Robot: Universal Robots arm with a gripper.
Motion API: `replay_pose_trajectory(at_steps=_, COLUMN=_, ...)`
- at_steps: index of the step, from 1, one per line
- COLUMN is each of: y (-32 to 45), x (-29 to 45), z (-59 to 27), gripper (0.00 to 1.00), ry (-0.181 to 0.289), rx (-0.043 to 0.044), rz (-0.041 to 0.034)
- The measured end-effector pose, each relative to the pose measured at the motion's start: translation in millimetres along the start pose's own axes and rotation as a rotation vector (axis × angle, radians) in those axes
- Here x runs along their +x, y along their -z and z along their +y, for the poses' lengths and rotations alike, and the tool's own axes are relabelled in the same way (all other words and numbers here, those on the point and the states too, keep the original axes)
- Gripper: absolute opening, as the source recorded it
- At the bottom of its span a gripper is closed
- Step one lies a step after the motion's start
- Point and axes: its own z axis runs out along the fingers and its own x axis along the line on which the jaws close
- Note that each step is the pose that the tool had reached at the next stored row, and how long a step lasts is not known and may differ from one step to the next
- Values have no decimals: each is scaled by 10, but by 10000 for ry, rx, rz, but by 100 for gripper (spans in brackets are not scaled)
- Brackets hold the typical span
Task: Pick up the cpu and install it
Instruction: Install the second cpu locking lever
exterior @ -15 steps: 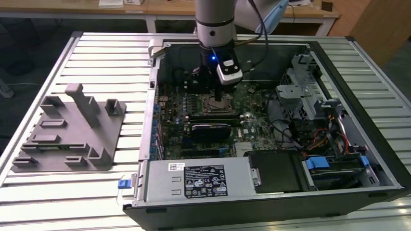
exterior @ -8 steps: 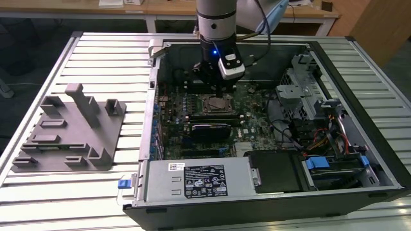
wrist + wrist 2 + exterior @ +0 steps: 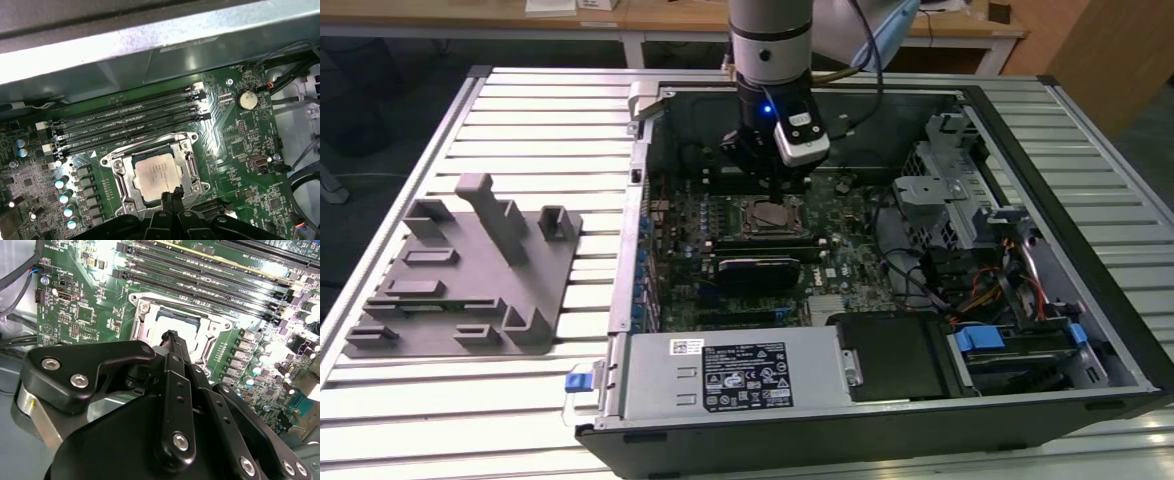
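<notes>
The open computer case [image 3: 881, 250] lies on the slatted tabletop [image 3: 520, 110]. Above its motherboard [image 3: 240, 165], the cpu [image 3: 159, 175] is held over the socket frame [image 3: 117, 182]. The end effector [image 3: 175, 192], fingertips pinched on the chip, hovers at its edge. Light, rigid, fragile, slippery-topped, the chip probably suits edge grips.

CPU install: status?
Gripper low at socket edge, fingers together, holding the cpu by its edge. Cpu tilted over socket. Nothing in the way.

A brushed, shiny metal lid is seen on the cpu [image 3: 159, 174], framed by a bright steel socket bracket [image 3: 118, 181]. The gripper [image 3: 172, 338] is made of matt black metal. The worktop [image 3: 520, 120] is ribbed, pale aluminium.
</notes>
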Motion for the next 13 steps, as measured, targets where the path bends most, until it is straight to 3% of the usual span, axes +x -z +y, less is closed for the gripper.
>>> replay_pose_trajectory(at_steps=13, y=-4, x=-18, z=-66, gripper=11, ry=0, rx=1, rz=0)
